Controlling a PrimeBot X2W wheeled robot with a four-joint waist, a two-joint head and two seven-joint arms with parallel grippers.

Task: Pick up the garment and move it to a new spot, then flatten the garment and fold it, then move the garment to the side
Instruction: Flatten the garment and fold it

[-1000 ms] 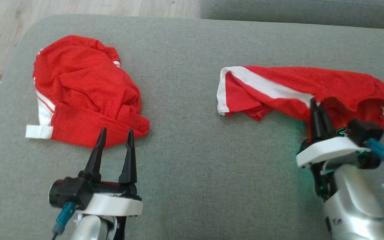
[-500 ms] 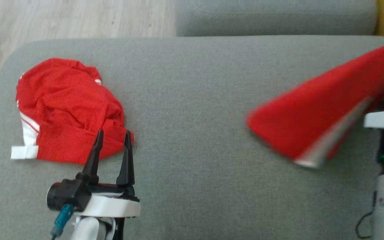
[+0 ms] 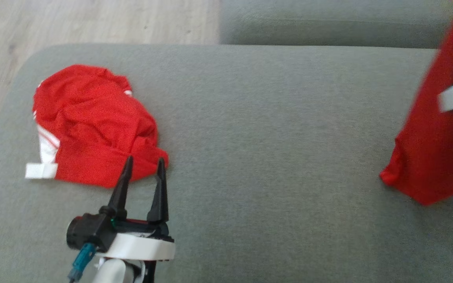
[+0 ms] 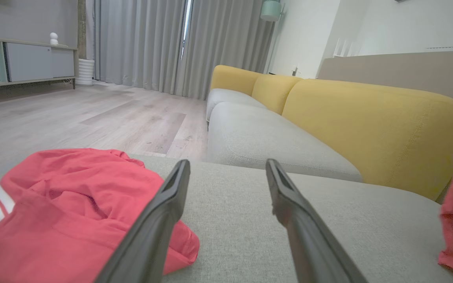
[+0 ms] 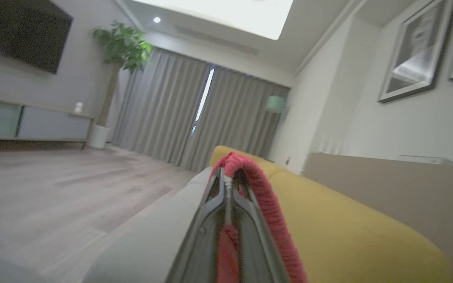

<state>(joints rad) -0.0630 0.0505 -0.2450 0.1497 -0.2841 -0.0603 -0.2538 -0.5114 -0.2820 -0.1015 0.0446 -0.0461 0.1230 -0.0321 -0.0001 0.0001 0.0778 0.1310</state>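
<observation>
Garment (image 3: 431, 157), red jersey: judged light, limp and slippery. It is hung at the right of the grey cushion (image 3: 269, 137), a fold clamped in the right end effector (image 5: 226, 177). The left end effector (image 3: 144, 159) is held apart, empty, beside a second red garment (image 3: 92, 125). Seams or hems are recommended as holds.

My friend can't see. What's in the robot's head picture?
A red fabric garment hangs lifted at the right edge above a grey fabric sofa cushion. At the left, a crumpled red-and-white fabric garment lies on it, the robot's open left pincer beside it.
</observation>
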